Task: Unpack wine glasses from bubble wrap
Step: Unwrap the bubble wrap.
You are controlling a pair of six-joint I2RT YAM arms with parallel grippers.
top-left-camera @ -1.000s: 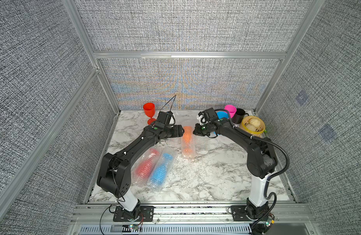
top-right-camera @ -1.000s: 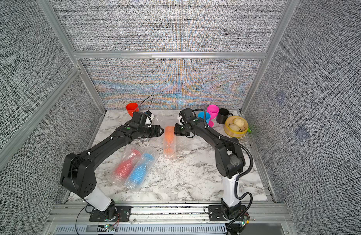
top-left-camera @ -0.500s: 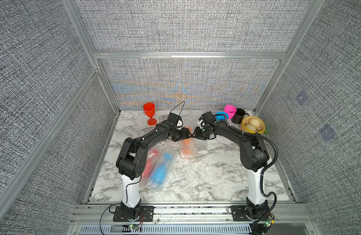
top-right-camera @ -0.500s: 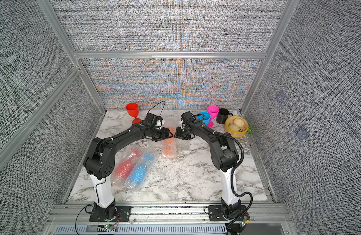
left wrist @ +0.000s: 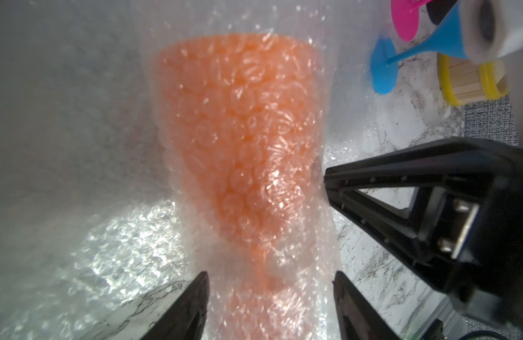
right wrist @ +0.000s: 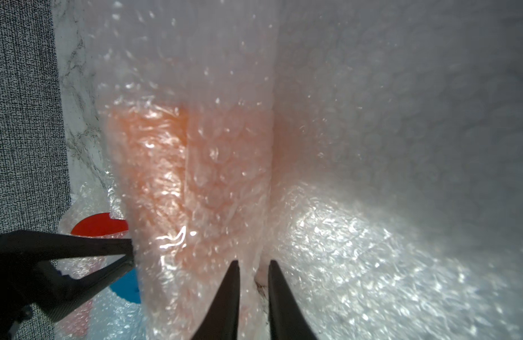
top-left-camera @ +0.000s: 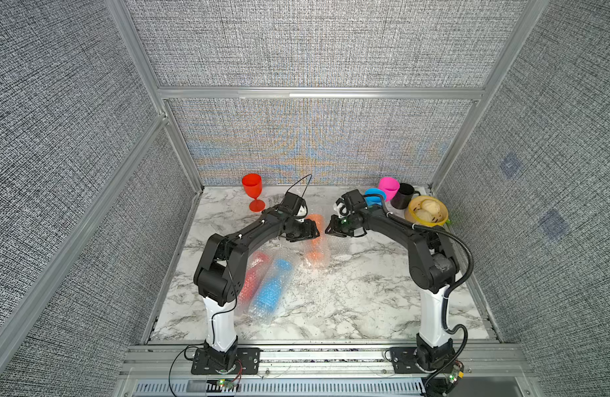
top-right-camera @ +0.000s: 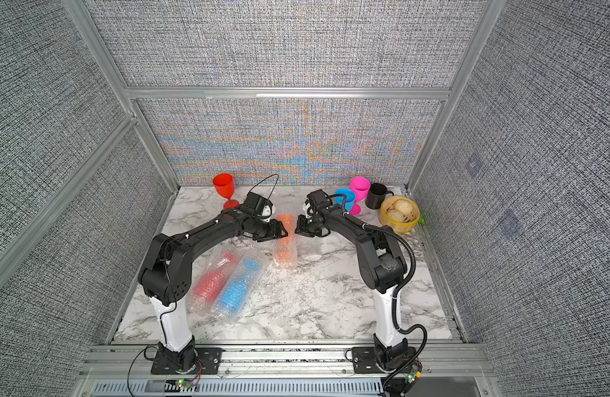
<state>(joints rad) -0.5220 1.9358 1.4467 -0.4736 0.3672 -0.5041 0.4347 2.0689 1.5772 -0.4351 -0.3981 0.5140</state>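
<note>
Both top views: you see a white marble-patterned table (top-left-camera: 348, 309) enclosed by grey woven wall panels (top-left-camera: 313, 51) on an aluminium frame (top-left-camera: 317, 92). The orange goblet (top-left-camera: 316, 252) lies at mid-table inside the bubble wrap (top-left-camera: 325, 245), flanked at its far part by the left gripper (top-left-camera: 315, 229) and the right gripper (top-left-camera: 329, 229); from here you cannot read either jaw opening. Nearer the front, a wrapped red goblet (top-right-camera: 212, 278) and a wrapped blue goblet (top-right-camera: 236, 288) lie side by side, the red one partly covered by the left arm (top-left-camera: 248, 237). Upright and bare at the back stand a red goblet (top-left-camera: 252, 190) on the left and, on the right, a blue goblet (top-right-camera: 344, 199) half hidden behind the right arm (top-left-camera: 399, 230), a pink goblet (top-left-camera: 388, 185), a black mug (top-left-camera: 404, 196) and a steamer (top-left-camera: 427, 211) of buns. Left wrist view: the left gripper's (left wrist: 270, 282) jaws stand wide on either side of the wrapped stem; whether they press the wrap you cannot tell. The right gripper's (left wrist: 325, 185) tips touch the wrap beside the bowl, and a blurred white part (left wrist: 484, 26) is cut off at the corner. Right wrist view: the right gripper's (right wrist: 252, 270) jaws are nearly closed, pinching a fold of the bubble wrap; the orange goblet (right wrist: 154, 164) is only a hazy tint behind the layers, and a red patch (right wrist: 98, 225) and a blue patch (right wrist: 127, 287) beyond the left gripper (right wrist: 130, 250) cannot be assigned to any goblet
</note>
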